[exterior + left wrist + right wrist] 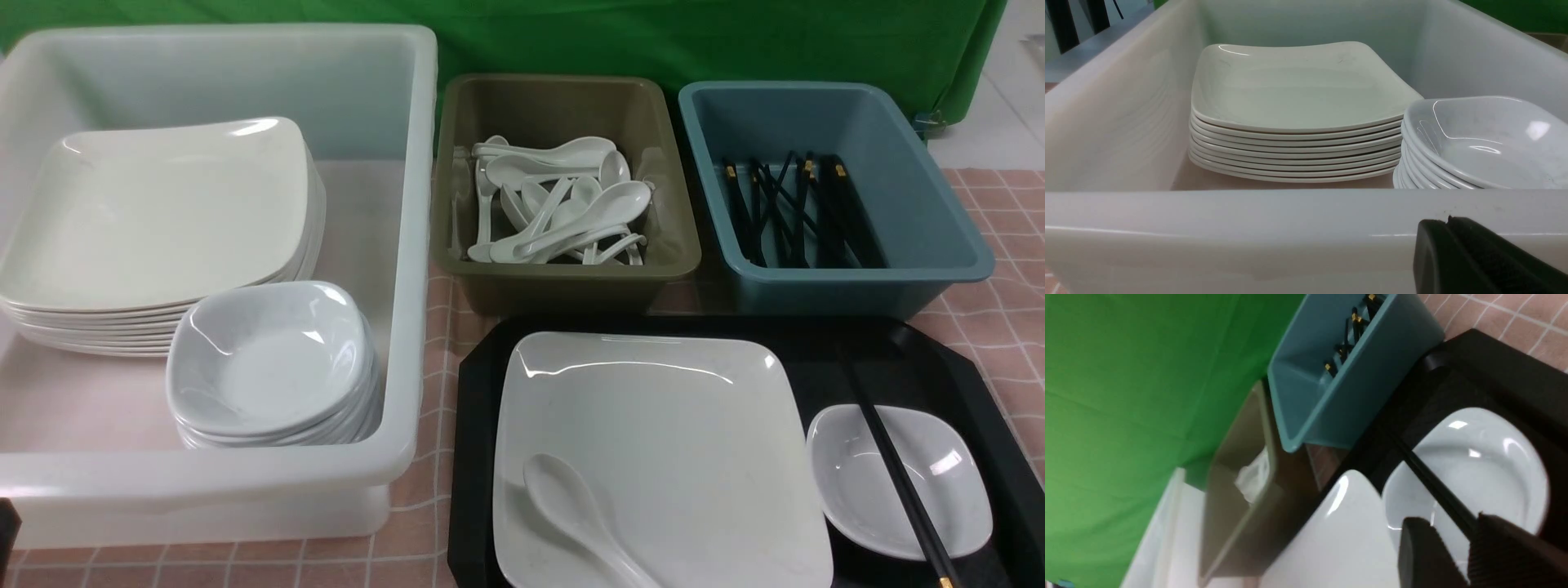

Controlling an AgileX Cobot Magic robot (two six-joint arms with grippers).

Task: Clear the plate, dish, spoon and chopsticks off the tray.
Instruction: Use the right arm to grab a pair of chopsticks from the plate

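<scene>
One black plastic tray (914, 359) with cut-off corners fills the lower right of the front view. It carries one large glossy white square plate (653, 441), one white soup spoon (571, 506) on the plate's lower-left corner, and one small squarish white dish (951, 490) at its right. One pair of thin black chopsticks (898, 482) lies across that dish.

Three tubs stand beyond. A translucent white tub (412, 327) at left holds a plate stack (155, 212), roughly eight high, and a shorter dish stack (269, 359). An olive tub (563, 102), centre, holds heaped spoons (555, 212). A blue tub (939, 204), upper right, holds gold-banded spare chopsticks (792, 212).

The left pincer (1447, 222) is closed, facing the white tub's wall. The right pincer (1453, 522) is part open, higher than the tray's chopsticks; it holds nothing.
</scene>
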